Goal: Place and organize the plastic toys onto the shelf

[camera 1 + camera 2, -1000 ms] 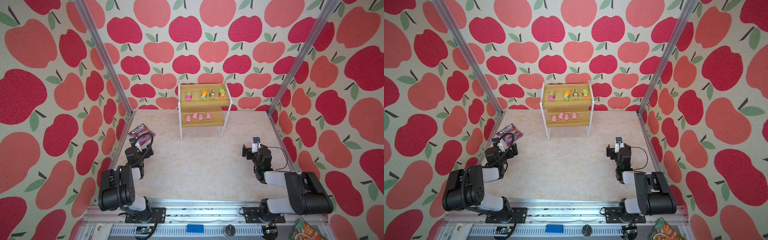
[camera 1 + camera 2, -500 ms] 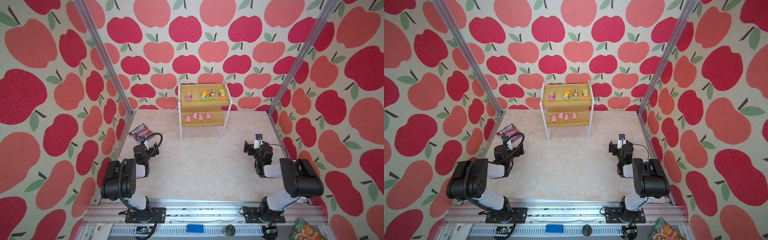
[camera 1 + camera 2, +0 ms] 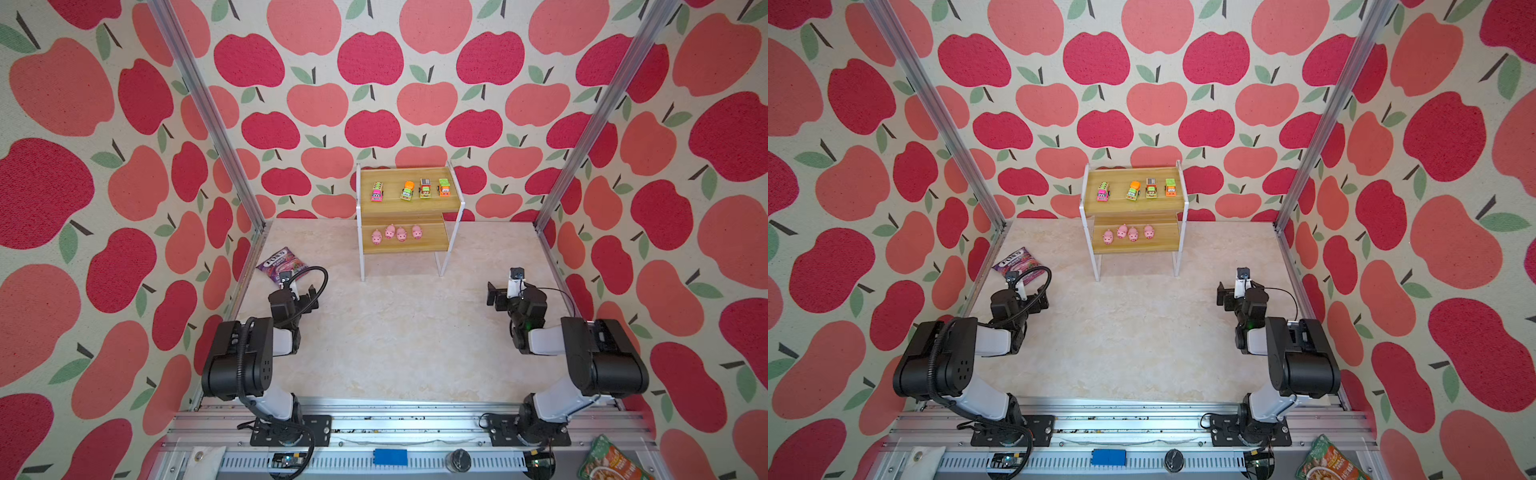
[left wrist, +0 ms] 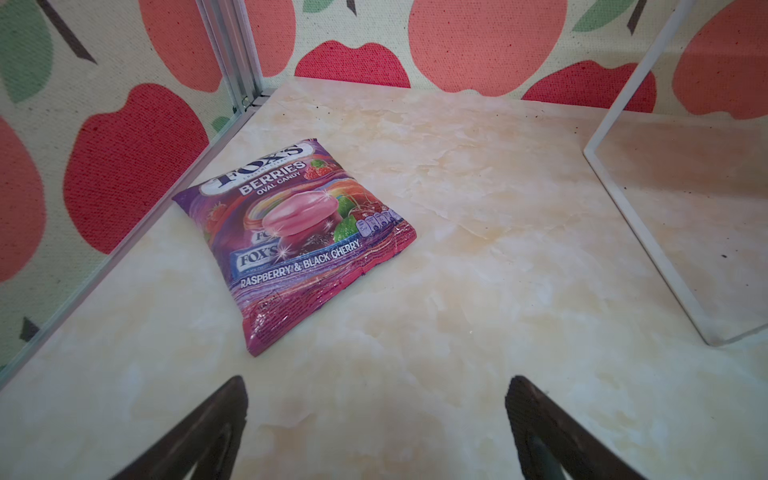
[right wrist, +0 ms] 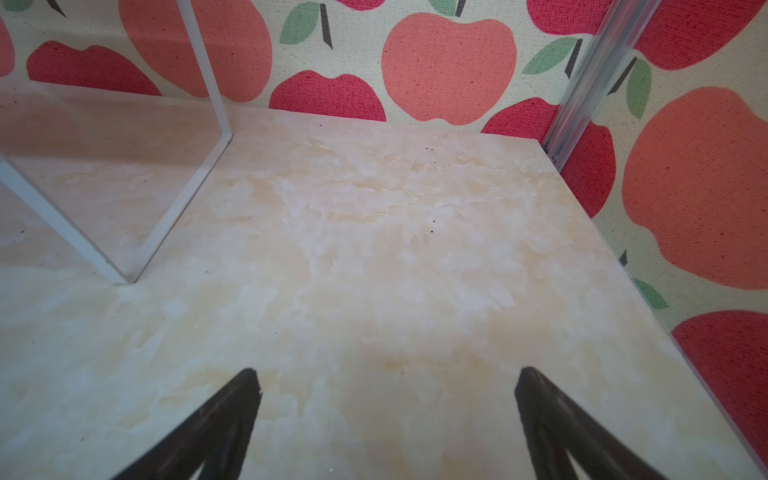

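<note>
Toys shelved: a two-tier shelf (image 3: 411, 206) stands at the back of the marble-look surface (image 3: 407, 332), before apple-print walls (image 3: 374, 62). Four cars (image 3: 407, 191) line its top board, the pink one a little apart at the left end. Four pigs (image 3: 390, 231) sit in a loose row on the lower board. A purple candy bag (image 4: 297, 232) lies flat by the left wall, just ahead of the left hand (image 4: 377, 386), its jaws wide apart and holding nothing. The right hand (image 5: 386, 374), equally wide and empty, faces bare surface near the shelf's right leg.
</note>
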`<state>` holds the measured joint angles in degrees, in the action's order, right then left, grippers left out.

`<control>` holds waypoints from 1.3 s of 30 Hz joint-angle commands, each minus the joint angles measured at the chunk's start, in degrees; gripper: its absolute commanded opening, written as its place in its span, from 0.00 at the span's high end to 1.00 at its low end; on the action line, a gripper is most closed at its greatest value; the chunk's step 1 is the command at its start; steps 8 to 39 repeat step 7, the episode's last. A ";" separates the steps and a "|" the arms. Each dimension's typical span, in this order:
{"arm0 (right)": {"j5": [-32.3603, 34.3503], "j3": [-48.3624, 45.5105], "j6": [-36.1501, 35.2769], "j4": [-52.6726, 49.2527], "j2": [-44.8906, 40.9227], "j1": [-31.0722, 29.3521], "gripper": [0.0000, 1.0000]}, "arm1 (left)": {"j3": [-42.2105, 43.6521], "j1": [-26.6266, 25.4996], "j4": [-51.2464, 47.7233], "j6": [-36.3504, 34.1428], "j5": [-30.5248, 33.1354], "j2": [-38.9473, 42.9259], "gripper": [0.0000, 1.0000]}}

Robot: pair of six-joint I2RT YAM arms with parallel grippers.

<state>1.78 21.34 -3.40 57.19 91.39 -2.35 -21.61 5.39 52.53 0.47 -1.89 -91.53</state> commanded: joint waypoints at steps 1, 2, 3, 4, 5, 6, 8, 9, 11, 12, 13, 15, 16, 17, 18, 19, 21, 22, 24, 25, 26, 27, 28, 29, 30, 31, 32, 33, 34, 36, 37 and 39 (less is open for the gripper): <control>-0.90 0.53 0.19 -2.17 -0.34 -0.13 0.01 | -0.54 -0.02 1.59 -0.57 0.64 -0.56 0.01; -1.09 0.53 0.30 -2.08 -0.32 -0.04 0.01 | -0.59 -0.03 1.61 -0.65 0.58 -0.63 0.01; -1.08 0.41 0.32 -2.09 -0.33 0.01 0.01 | -0.54 -0.07 1.61 -0.66 0.57 -0.58 0.01; -1.12 0.38 0.35 -1.90 -0.38 -0.01 0.01 | -0.55 -0.04 1.56 -0.64 0.57 -0.51 0.01; -1.03 0.19 0.37 -1.61 -0.51 -0.02 0.01 | -0.54 -0.05 1.56 -0.63 0.57 -0.54 0.01; -0.99 -0.18 0.32 -1.12 -0.55 -0.02 0.01 | -0.59 -0.07 1.61 -0.61 0.57 -0.55 0.01; -0.98 -0.25 0.33 -0.84 -0.56 0.00 0.01 | -0.55 -0.03 1.60 -0.60 0.58 -0.53 0.01; -0.98 -0.25 0.33 -0.84 -0.56 0.00 0.01 | -0.55 -0.03 1.60 -0.60 0.58 -0.53 0.01; -0.98 -0.25 0.33 -0.84 -0.56 0.00 0.01 | -0.55 -0.03 1.60 -0.60 0.58 -0.53 0.01; -0.98 -0.25 0.33 -0.84 -0.56 0.00 0.01 | -0.55 -0.03 1.60 -0.60 0.58 -0.53 0.01; -0.98 -0.25 0.33 -0.84 -0.56 0.00 0.01 | -0.55 -0.03 1.60 -0.60 0.58 -0.53 0.01; -0.98 -0.25 0.33 -0.84 -0.56 0.00 0.01 | -0.55 -0.03 1.60 -0.60 0.58 -0.53 0.01; -0.98 -0.25 0.33 -0.84 -0.56 0.00 0.01 | -0.55 -0.03 1.60 -0.60 0.58 -0.53 0.01; -0.98 -0.25 0.33 -0.84 -0.56 0.00 0.01 | -0.55 -0.03 1.60 -0.60 0.58 -0.53 0.01; -0.98 -0.25 0.33 -0.84 -0.56 0.00 0.01 | -0.55 -0.03 1.60 -0.60 0.58 -0.53 0.01; -0.98 -0.25 0.33 -0.84 -0.56 0.00 0.01 | -0.55 -0.03 1.60 -0.60 0.58 -0.53 0.01; -0.98 -0.25 0.33 -0.84 -0.56 0.00 0.01 | -0.55 -0.03 1.60 -0.60 0.58 -0.53 0.01; -0.98 -0.25 0.33 -0.84 -0.56 0.00 0.01 | -0.55 -0.03 1.60 -0.60 0.58 -0.53 0.01; -0.98 -0.25 0.33 -0.84 -0.56 0.00 0.01 | -0.55 -0.03 1.60 -0.60 0.58 -0.53 0.01; -0.98 -0.25 0.33 -0.84 -0.56 0.00 0.01 | -0.55 -0.03 1.60 -0.60 0.58 -0.53 0.01; -0.98 -0.25 0.33 -0.84 -0.56 0.00 0.01 | -0.55 -0.03 1.60 -0.60 0.58 -0.53 0.01; -0.98 -0.25 0.33 -0.84 -0.56 0.00 0.01 | -0.55 -0.03 1.60 -0.60 0.58 -0.53 0.01; -0.98 -0.25 0.33 -0.84 -0.56 0.00 0.01 | -0.55 -0.03 1.60 -0.60 0.58 -0.53 0.01; -0.98 -0.25 0.33 -0.84 -0.56 0.00 0.01 | -0.55 -0.03 1.60 -0.60 0.58 -0.53 0.01; -0.98 -0.25 0.33 -0.84 -0.56 0.00 0.01 | -0.55 -0.03 1.60 -0.60 0.58 -0.53 0.01; -0.98 -0.25 0.33 -0.84 -0.56 0.00 0.01 | -0.55 -0.03 1.60 -0.60 0.58 -0.53 0.01; -0.98 -0.25 0.33 -0.84 -0.56 0.00 0.01 | -0.55 -0.03 1.60 -0.60 0.58 -0.53 0.01; -0.98 -0.25 0.33 -0.84 -0.56 0.00 0.01 | -0.55 -0.03 1.60 -0.60 0.58 -0.53 0.01; -0.98 -0.25 0.33 -0.84 -0.56 0.00 0.01 | -0.55 -0.03 1.60 -0.60 0.58 -0.53 0.01; -0.98 -0.25 0.33 -0.84 -0.56 0.00 0.01 | -0.55 -0.03 1.60 -0.60 0.58 -0.53 0.01; -0.98 -0.25 0.33 -0.84 -0.56 0.00 0.01 | -0.55 -0.03 1.60 -0.60 0.58 -0.53 0.01; -0.98 -0.25 0.33 -0.84 -0.56 0.00 0.01 | -0.55 -0.03 1.60 -0.60 0.58 -0.53 0.01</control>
